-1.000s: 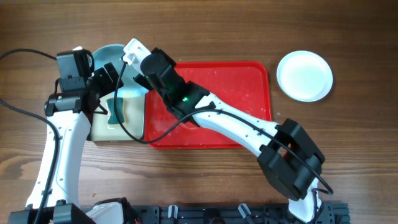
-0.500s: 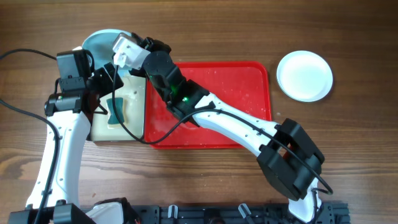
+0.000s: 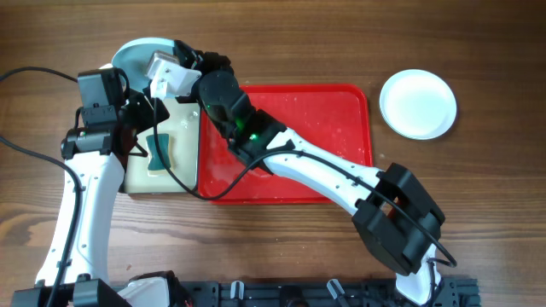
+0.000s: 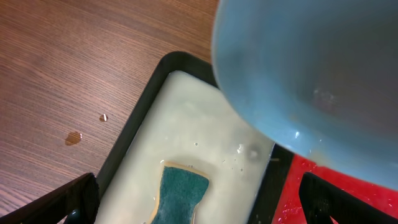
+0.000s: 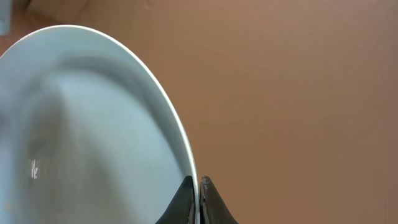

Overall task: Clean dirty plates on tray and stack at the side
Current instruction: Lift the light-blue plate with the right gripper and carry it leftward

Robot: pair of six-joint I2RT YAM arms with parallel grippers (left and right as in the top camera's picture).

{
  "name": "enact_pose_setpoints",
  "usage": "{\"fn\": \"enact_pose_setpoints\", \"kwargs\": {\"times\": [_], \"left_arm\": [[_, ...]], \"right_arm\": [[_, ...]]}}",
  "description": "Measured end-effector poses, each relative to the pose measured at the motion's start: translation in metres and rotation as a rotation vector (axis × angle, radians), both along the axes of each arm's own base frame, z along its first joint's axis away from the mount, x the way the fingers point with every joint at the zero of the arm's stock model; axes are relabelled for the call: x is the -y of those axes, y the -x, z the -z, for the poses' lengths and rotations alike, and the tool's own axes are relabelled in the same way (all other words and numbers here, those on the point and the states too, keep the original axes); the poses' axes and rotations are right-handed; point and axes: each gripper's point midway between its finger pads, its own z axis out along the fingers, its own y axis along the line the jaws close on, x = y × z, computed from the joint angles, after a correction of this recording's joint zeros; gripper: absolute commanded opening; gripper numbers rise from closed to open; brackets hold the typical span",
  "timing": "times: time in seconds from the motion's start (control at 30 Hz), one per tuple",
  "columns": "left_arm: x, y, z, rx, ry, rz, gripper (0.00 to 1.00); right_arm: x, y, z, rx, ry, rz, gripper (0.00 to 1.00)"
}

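My right gripper (image 3: pixel 181 53) is shut on the rim of a pale light-blue plate (image 3: pixel 136 56), holding it tilted above the far end of the small tray. In the right wrist view both fingertips (image 5: pixel 186 198) pinch the rim of that plate (image 5: pixel 93 130). My left gripper (image 4: pixel 205 202) stands open just below the plate (image 4: pixel 311 68), with nothing between its fingers, above a green sponge (image 4: pixel 180 196). The red tray (image 3: pixel 328 119) holds no plate and is wet with droplets. A white plate (image 3: pixel 418 104) lies on the table to its right.
The small dark-rimmed tray (image 3: pixel 183 149) with pale liquid and the sponge (image 3: pixel 159 152) sits against the red tray's left side. The right arm (image 3: pixel 324 166) stretches diagonally over the red tray. A few drops (image 4: pixel 73 138) lie on the wood left of the small tray.
The right gripper has carried the light-blue plate up and to the left, away from the small tray's middle. The left arm has hardly moved.
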Motion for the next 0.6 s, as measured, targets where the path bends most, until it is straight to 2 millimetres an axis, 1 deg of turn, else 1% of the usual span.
{"fn": "enact_pose_setpoints", "kwargs": {"times": [0.2, 0.6], "left_arm": [[0.0000, 0.0000, 0.0000, 0.000, 0.000, 0.000, 1.00], [0.0000, 0.0000, 0.0000, 0.000, 0.000, 0.000, 1.00]], "right_arm": [[-0.0080, 0.0084, 0.0000, 0.013, 0.019, -0.022, 0.04], [-0.0080, 0.0084, -0.0002, 0.014, 0.019, -0.022, 0.04]]}}
